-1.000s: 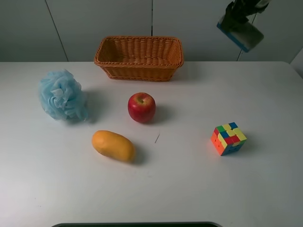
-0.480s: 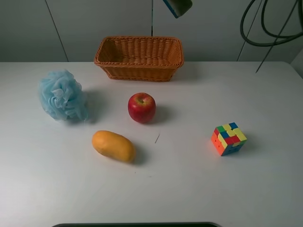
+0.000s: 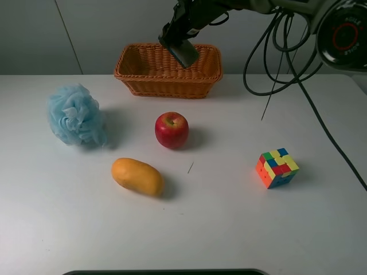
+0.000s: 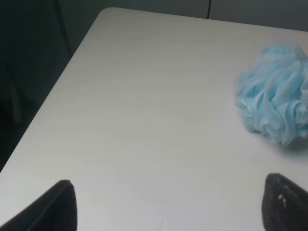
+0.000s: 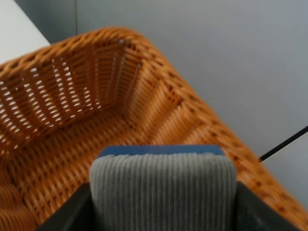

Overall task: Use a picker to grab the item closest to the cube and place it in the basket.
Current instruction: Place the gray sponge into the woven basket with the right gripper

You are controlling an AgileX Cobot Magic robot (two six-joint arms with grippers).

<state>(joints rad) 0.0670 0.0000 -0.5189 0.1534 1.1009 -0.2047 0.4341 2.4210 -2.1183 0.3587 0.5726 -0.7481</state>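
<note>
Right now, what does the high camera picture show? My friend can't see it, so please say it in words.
The right gripper holds a grey board eraser over an orange wicker basket at the back of a white table. In front sit a red apple, a mango, a blue bath sponge and a colourful puzzle cube.

Only one word is coming through clearly enough to read in any of the three views. The only lettering is sitting on the round dark-grey joint cap with a red ring (image 3: 346, 30), at the upper right corner of the high view. Pale characters are curving around it above and below the ring, outside it. They are showing small and faint, but "AGILE" can be made out below the ring.
</note>
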